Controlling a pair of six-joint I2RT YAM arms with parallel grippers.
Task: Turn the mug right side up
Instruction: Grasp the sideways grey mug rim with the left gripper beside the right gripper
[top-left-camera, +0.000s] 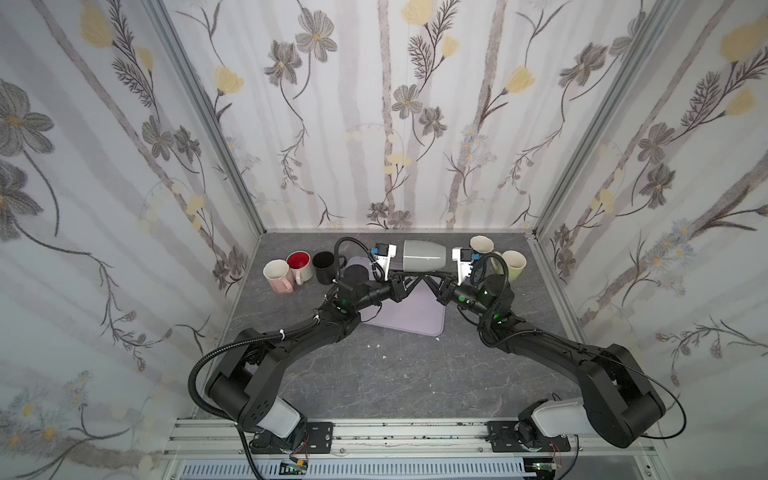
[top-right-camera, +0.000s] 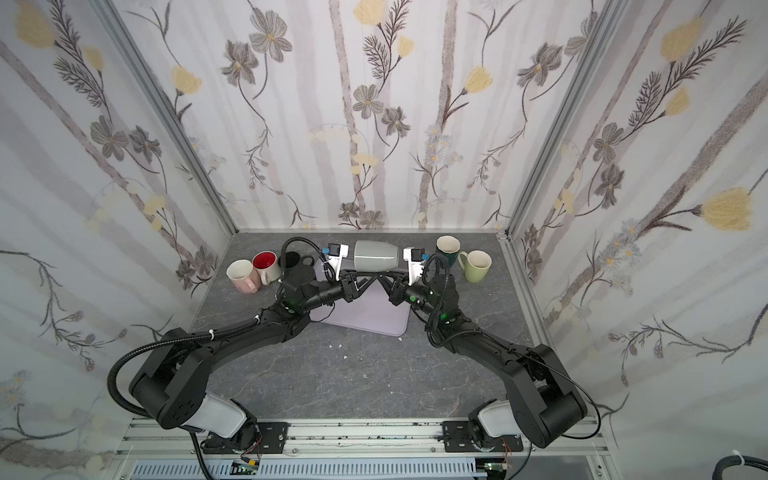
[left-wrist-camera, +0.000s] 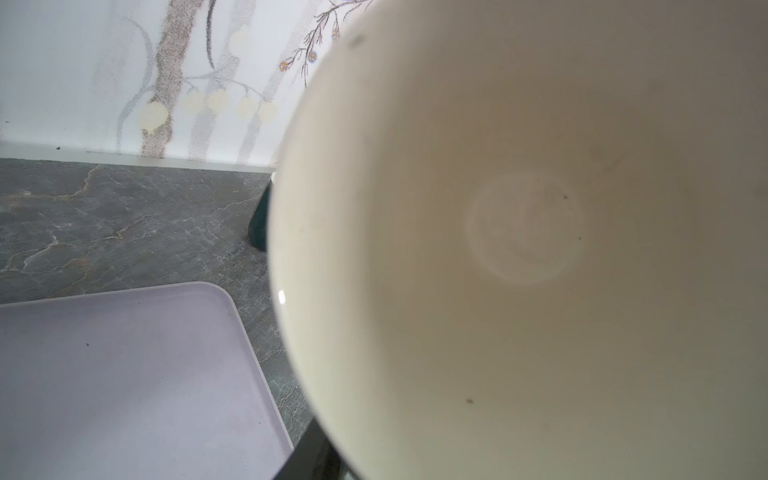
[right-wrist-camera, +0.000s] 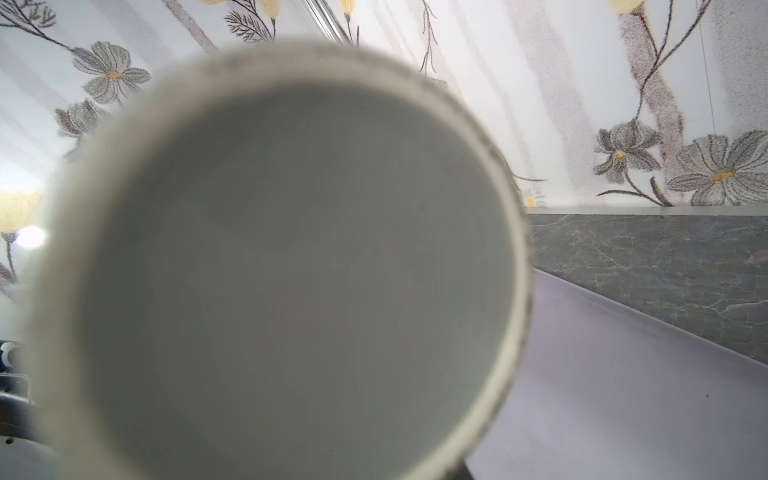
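One grey mug (top-left-camera: 424, 257) lay on its side in the air, above the lilac tray (top-left-camera: 415, 320) on the table (top-left-camera: 374, 374). Its cream inside filled the left wrist view and its flat base filled the right wrist view. The right tool (top-left-camera: 434, 284) reached under the mug with fingers pressed nearly together, pinching it from below. The left tool (top-left-camera: 409, 281) also reached under it, but I could not tell whether it was spread or gripping.
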